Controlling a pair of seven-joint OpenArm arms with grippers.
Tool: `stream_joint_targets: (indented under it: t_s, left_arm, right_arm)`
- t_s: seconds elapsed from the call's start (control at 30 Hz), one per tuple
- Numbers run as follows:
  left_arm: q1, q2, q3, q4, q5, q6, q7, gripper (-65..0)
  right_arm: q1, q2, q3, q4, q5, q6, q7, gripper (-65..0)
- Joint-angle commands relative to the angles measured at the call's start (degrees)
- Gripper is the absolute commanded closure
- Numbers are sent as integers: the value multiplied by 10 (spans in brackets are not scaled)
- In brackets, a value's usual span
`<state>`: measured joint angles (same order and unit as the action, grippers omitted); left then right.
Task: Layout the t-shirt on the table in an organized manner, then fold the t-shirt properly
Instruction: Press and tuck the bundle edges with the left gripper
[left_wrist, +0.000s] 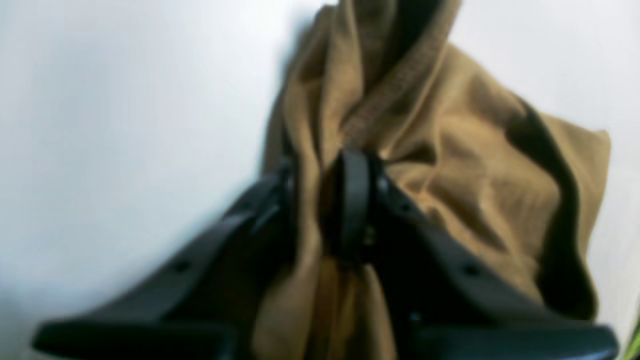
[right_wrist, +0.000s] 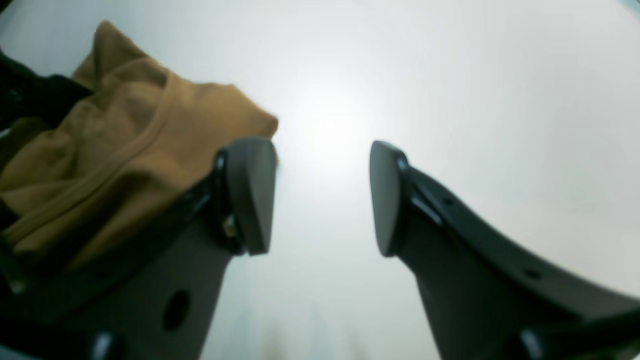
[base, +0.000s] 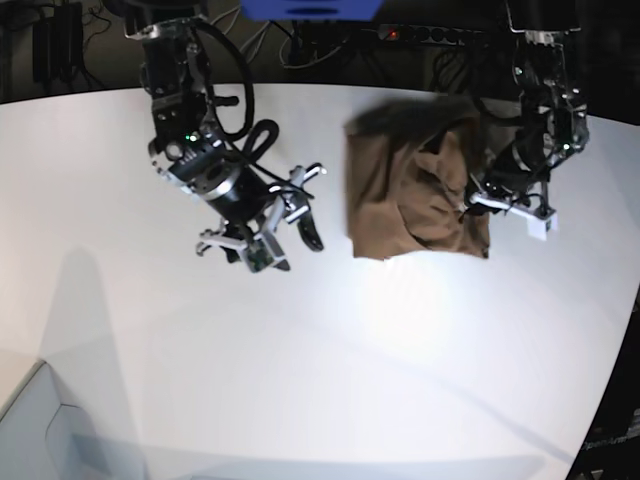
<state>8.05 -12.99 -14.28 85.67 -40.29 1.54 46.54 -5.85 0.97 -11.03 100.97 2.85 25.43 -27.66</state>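
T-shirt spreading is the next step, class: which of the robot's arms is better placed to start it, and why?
Probably the left: the left gripper is clamped on the t-shirt, while the right gripper hangs open beside it.

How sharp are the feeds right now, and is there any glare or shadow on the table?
Left wrist view: blurred, the left claw pinching the tan-brown cotton t-shirt looks soft. Right wrist view: bright glare on the smooth white table, rounded edges, open right claw slightly soft. Base view: sharp, with arm shadows lower left.
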Motion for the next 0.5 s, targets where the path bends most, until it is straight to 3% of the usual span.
stream_joint_targets:
  t_s: [0.0,0.13,0.3,0.47]
  left_arm:
    - [-12,-12,12,-4,20,-14,11,0]
    - [-85,-22,98,-53,118,-98,9,-4]
    - [-185,-21,231,-96,267,-238,7,-3]
    - [-256,13,321,-101,355,-309,7,-3]
  right_arm:
    - [0,5,11,11,5,0,15,-313]
    - [-3,21,49,12,9,0,15,-313]
    - [-12,23,112,12,9,0,16,-312]
    - [-14,23,181,12,9,0,16,-312]
